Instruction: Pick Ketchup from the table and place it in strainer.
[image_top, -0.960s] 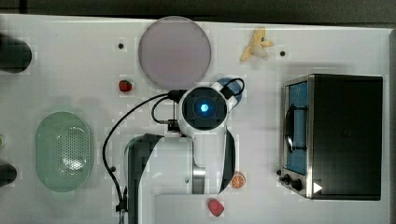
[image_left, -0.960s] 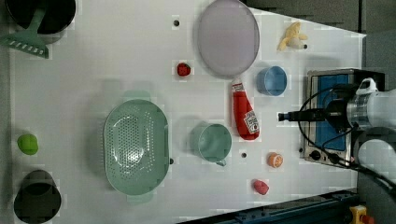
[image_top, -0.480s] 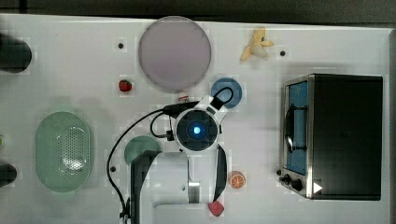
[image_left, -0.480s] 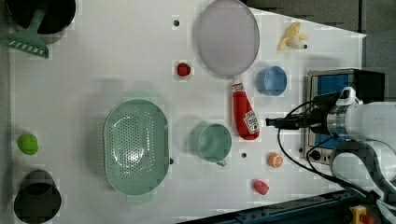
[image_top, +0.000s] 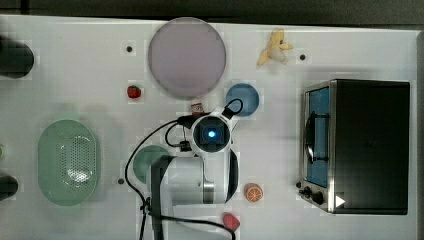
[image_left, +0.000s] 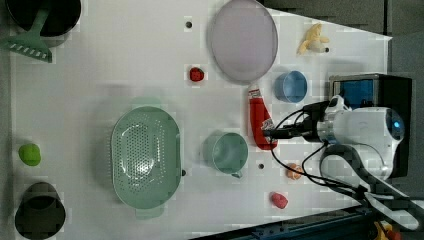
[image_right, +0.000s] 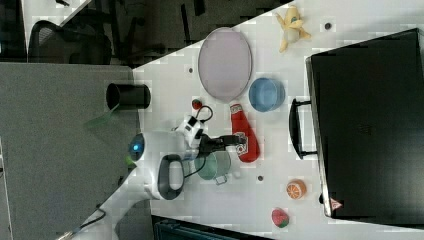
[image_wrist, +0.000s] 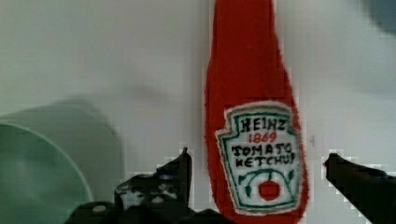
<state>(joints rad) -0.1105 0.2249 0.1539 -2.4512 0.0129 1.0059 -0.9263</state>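
Ketchup (image_top: 198, 106) mostly hidden under arm

Lilac plate (image_top: 186, 56), blue cup (image_top: 242, 99), green mug (image_left: 229, 153) — toaster oven (image_top: 367, 145), strawberry (image_top: 133, 91)

- White, rounded arm (image_top: 200, 180) with dark grey joint bands.
- Round wrist cap (image_top: 211, 134) glows blue at its centre.
- Black cables (image_top: 150, 145) loop from the wrist.
- Black gripper (image_wrist: 257, 182) fingers (image_wrist: 180, 172) carry silver screws.

A slim red ketchup bottle (image_wrist: 254, 121) with a white label lies flat on the table, between the gripper's (image_wrist: 257, 172) spread fingers. The pale green oval perforated plastic strainer (image_left: 145, 156) sits upright, well apart from the gripper.
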